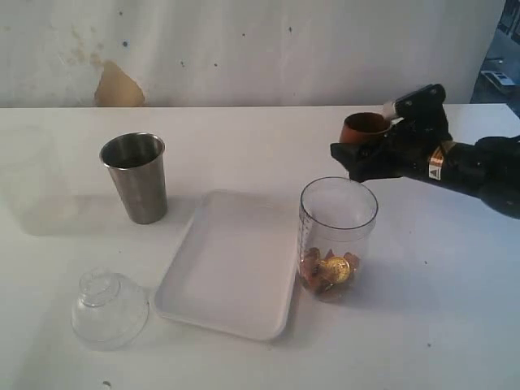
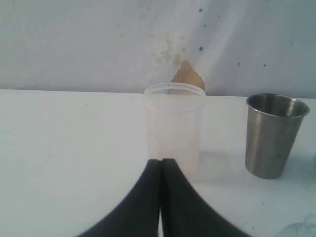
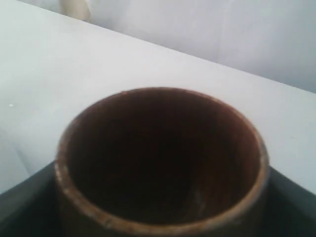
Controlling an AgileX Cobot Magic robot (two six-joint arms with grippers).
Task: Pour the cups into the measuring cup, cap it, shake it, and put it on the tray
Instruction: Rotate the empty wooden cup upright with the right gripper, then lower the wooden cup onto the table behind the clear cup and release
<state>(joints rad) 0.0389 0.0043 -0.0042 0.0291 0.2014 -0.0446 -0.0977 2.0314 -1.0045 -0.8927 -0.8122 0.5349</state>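
Note:
My right gripper is shut on the dark-brown wooden cup and holds it in the air, just behind the measuring cup. In the right wrist view the wooden cup fills the frame, mouth up, and its inside looks dark. The clear measuring cup stands uncapped at the tray's right edge with gold and brown pieces at its bottom. The steel tumbler stands upright, left of the white tray. My left gripper is shut on nothing, high over the table, and the steel tumbler shows beside it.
A clear domed lid lies on the table by the tray's front left corner. A frosted translucent cup stands right in front of my left gripper. A white wall with a tan patch runs behind the table.

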